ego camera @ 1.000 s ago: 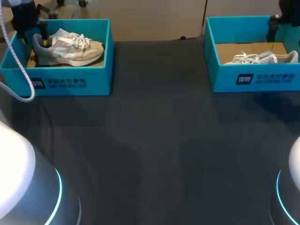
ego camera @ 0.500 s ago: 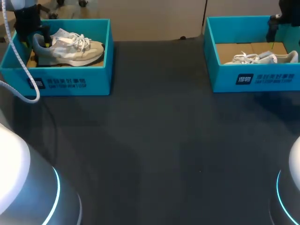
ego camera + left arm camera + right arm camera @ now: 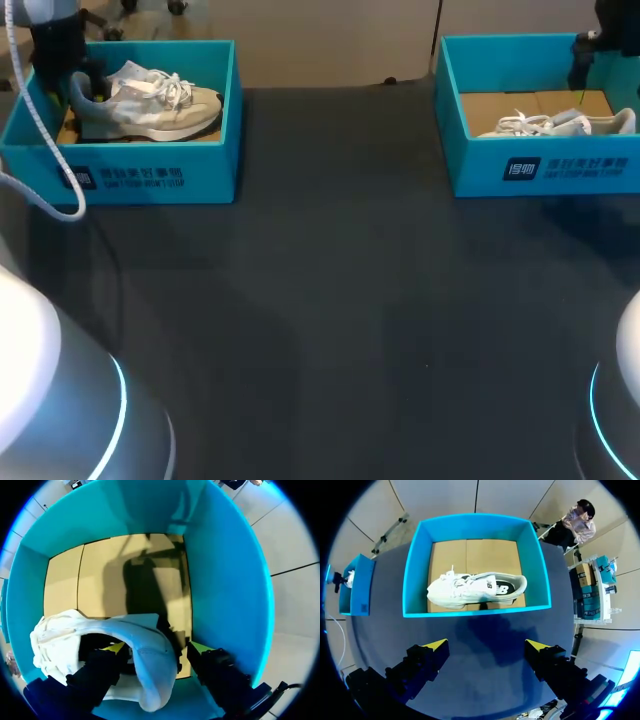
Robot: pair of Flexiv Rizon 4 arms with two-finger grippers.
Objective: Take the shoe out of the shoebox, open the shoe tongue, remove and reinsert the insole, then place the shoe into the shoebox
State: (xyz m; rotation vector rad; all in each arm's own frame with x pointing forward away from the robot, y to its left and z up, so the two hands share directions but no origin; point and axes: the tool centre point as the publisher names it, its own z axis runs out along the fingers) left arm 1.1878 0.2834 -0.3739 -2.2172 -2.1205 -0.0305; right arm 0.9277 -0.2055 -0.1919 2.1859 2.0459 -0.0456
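A white and grey shoe (image 3: 150,100) lies in the left teal shoebox (image 3: 150,175), toe pointing right. My left gripper (image 3: 85,85) is down at its heel. In the left wrist view the left gripper (image 3: 157,647) straddles the grey heel (image 3: 150,670): one yellow tip sits inside the shoe opening, the other outside with a small gap, so it is open. A second white shoe (image 3: 475,590) sits upright in the right shoebox (image 3: 415,570). My right gripper (image 3: 487,645) hangs open high above the table in front of that box, holding nothing.
The right shoebox (image 3: 540,165) stands at the table's far right corner, the left one at the far left corner, with dark tabletop (image 3: 330,300) between and in front of them. A white cable (image 3: 40,140) loops from the left arm over the left box's front wall.
My left gripper has shifted slightly lower onto the shoe's heel, its fingers narrowing a little. The right arm and both shoes have stayed put.
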